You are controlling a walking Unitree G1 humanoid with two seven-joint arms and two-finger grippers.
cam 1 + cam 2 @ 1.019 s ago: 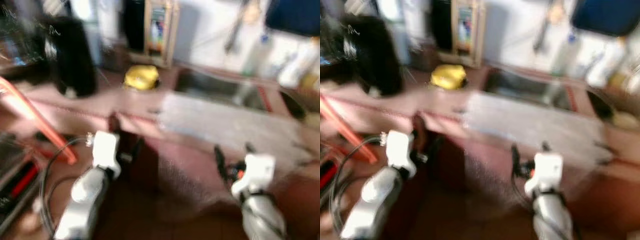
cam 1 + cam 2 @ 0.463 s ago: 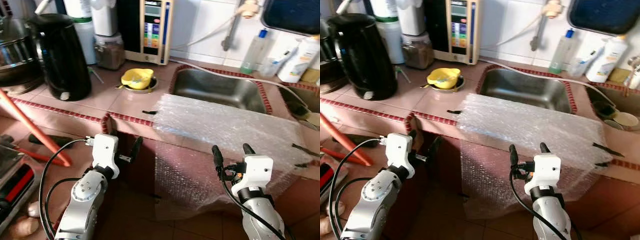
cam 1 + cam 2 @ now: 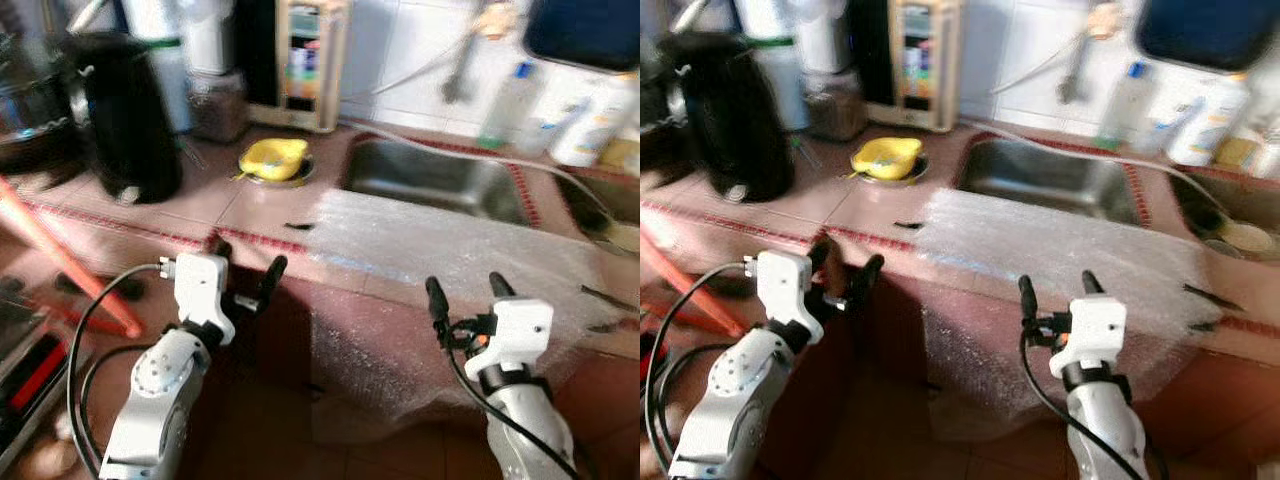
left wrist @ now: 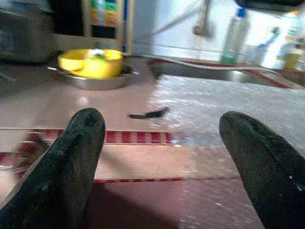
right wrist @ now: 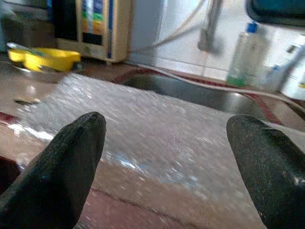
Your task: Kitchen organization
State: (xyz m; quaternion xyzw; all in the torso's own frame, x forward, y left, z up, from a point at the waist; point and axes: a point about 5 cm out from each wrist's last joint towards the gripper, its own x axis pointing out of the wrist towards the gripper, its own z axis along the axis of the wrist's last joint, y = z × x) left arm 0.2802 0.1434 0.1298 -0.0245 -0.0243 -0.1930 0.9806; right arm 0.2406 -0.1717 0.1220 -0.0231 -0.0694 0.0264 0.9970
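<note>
A sheet of clear bubble wrap (image 3: 450, 250) lies over the near edge of the pink tiled surface (image 3: 250, 205) and hangs down its front, just before the steel sink (image 3: 435, 180). The left gripper (image 3: 245, 280) and the right gripper (image 3: 465, 295) are both near this edge — fingers wide apart, holding nothing. A yellow bowl (image 3: 272, 158) sits left of the sink, a black kettle (image 3: 125, 115) further left.
</note>
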